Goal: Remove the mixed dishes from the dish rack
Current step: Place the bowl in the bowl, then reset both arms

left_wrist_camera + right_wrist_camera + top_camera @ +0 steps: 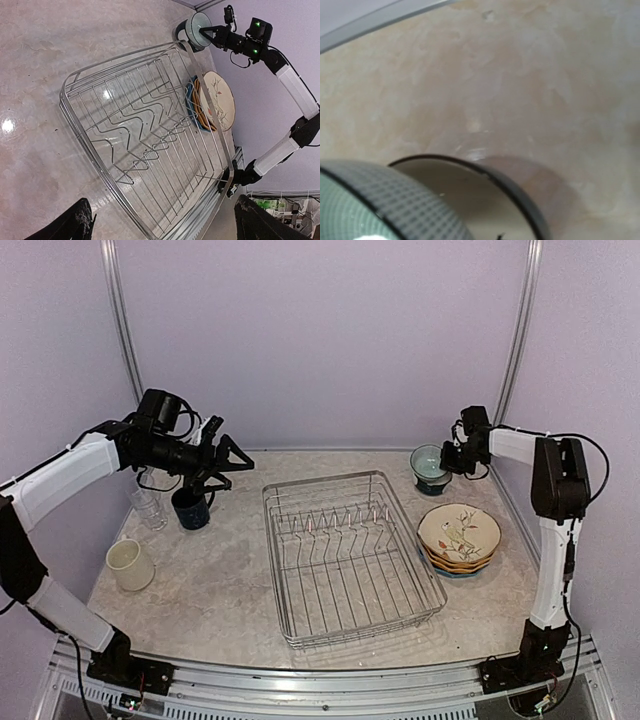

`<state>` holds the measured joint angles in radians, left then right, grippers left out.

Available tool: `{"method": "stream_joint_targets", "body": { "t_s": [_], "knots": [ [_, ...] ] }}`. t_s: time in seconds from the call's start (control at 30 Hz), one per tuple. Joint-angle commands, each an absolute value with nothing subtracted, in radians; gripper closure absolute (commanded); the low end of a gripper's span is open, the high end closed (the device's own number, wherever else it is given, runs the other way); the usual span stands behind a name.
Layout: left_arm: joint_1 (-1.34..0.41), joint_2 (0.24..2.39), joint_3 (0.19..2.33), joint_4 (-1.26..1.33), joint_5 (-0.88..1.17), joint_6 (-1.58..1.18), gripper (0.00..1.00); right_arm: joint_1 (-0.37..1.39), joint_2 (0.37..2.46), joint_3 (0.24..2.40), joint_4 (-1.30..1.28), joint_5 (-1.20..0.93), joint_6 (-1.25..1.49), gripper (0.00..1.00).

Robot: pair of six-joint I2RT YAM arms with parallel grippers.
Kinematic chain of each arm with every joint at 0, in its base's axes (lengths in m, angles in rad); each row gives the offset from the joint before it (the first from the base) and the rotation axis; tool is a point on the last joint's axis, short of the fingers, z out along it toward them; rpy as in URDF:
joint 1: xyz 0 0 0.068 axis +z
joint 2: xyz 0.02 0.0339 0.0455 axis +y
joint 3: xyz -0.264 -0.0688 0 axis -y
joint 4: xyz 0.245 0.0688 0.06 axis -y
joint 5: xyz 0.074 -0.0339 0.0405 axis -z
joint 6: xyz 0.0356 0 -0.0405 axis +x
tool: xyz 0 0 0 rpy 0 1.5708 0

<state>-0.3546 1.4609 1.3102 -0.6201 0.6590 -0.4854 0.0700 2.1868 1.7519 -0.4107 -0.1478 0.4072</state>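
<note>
Hovering with fingers spread wide, the left gripper (232, 466) hangs above the navy mug (190, 508) left of the dish rack (325, 481); the right gripper (447, 460) touches the small teal bowl (428, 468), whether clamped I cannot tell

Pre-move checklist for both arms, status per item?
1. Dish rack unloaded: ok, no dishes in it in the top or left wrist views.
2. Left end effector open and free: ok, it is above the navy mug, holding nothing.
3. Right end effector released from the teal bowl: cannot tell, it is at the rim and its fingers are hidden.
4. Plate stack settled right of the rack: ok, the floral plate is on top.
5. Cream mug and clear tumbler upright on the left: ok.
</note>
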Motion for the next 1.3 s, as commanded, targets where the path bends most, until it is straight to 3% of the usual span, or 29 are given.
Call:
{"method": "stream_joint_targets", "body": {
  "t_s": [0.0, 0.3, 0.37, 0.5, 0.6, 0.83, 0.97, 1.27],
  "knots": [
    [-0.353, 1.428, 1.313, -0.617, 0.67, -0.472, 0.06, 0.074, 2.194, 1.788, -0.446, -0.077, 0.382, 0.9],
    [-0.354, 1.43, 1.308, -0.614, 0.665, -0.47, 0.06, 0.08, 2.144, 1.79, -0.485, -0.04, 0.352, 0.66],
    [-0.353, 1.422, 1.307, -0.611, 0.636, -0.469, 0.06, 0.089, 2.107, 1.777, -0.498, -0.021, 0.336, 0.56],
    [-0.343, 1.339, 1.238, -0.518, 0.582, -0.469, 0.04, 0.121, 1.947, 1.657, -0.459, 0.053, 0.287, 0.27],
    [-0.324, 1.244, 1.181, -0.448, 0.526, -0.457, 0.02, 0.141, 1.804, 1.533, -0.424, 0.066, 0.261, 0.15],
    [-0.326, 1.014, 1.154, -0.417, 0.254, -0.407, 0.01, 0.178, 1.33, 1.147, -0.332, 0.003, 0.225, 0.01],
    [-0.334, 0.909, 1.234, -0.456, 0.147, -0.414, 0.01, 0.177, 1.052, 0.998, -0.318, 0.006, 0.187, 0.0],
    [-0.336, 0.776, 1.38, -0.507, -0.066, -0.403, 0.01, 0.178, 0.658, 0.952, -0.404, -0.017, 0.121, 0.0]
  ]
}}
